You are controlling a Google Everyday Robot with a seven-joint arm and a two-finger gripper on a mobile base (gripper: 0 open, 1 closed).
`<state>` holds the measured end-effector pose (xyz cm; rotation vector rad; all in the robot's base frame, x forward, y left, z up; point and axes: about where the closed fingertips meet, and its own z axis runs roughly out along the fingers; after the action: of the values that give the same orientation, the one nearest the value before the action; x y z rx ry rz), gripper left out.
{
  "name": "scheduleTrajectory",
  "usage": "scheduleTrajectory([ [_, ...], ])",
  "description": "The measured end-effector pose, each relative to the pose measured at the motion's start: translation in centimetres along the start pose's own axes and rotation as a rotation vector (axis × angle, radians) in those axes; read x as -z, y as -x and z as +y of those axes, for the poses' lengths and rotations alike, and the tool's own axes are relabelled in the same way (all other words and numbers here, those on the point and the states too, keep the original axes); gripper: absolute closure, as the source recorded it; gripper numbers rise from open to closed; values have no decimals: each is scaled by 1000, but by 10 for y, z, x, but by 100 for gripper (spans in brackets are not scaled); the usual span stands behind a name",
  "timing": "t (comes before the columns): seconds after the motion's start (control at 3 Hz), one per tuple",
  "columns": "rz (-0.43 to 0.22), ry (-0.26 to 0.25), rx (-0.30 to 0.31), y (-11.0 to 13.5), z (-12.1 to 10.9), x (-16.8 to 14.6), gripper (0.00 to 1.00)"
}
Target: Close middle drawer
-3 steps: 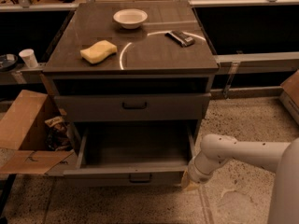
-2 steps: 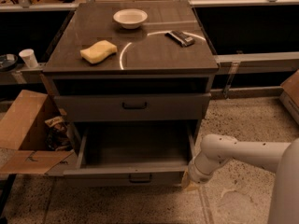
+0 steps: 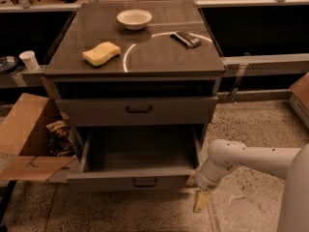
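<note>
**Item 1. Gripper** (image 3: 200, 198): lower right of centre in the frame, low over the speckled floor (image 3: 251, 129). It sits just beside the right front corner of the open drawer. We see a tan tip pointing down toward the floor. The jaws stand wide apart, and they hold nothing.

**Item 2. Arm** (image 3: 251, 161): white, entering from the lower right edge. It bends at a rounded joint and ends at the gripper.

**Item 3. Middle drawer** (image 3: 106, 180): grey metal, pulled well out toward the bottom of the frame. We note a low front panel with a small dark handle (image 3: 145, 181) at its centre. The inside shows no contents.

**Item 4. Upper drawer** (image 3: 96, 111): a taller grey front directly above, pushed in, with a wider dark handle.

**Item 5. Cabinet** (image 3: 159, 62): a dark flat top fills the upper centre of the frame, marked with a pale curved line. We record these things on it:
- a white bowl (image 3: 134, 18) near the back edge
- a yellow sponge (image 3: 101, 53) to the left
- a small dark flat object (image 3: 186, 39) to the right; we cannot tell what it is

**Item 6. Cardboard box** (image 3: 21, 129): at the left edge, flaps open, beside the cabinet.

**Item 7. Paper cup** (image 3: 30, 60): white, at the upper left, on a ledge behind the box.
</note>
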<state>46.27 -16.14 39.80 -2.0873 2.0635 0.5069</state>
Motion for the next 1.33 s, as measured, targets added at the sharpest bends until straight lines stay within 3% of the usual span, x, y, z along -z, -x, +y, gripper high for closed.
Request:
scheduleTrajectory([
  [0.33,-9,-31,25,0,-23,-3,0],
  [0.67,-39,-51,70,1,-74,-8,3],
  [1.33,-74,-118,104,-1,-155,-7,53],
])
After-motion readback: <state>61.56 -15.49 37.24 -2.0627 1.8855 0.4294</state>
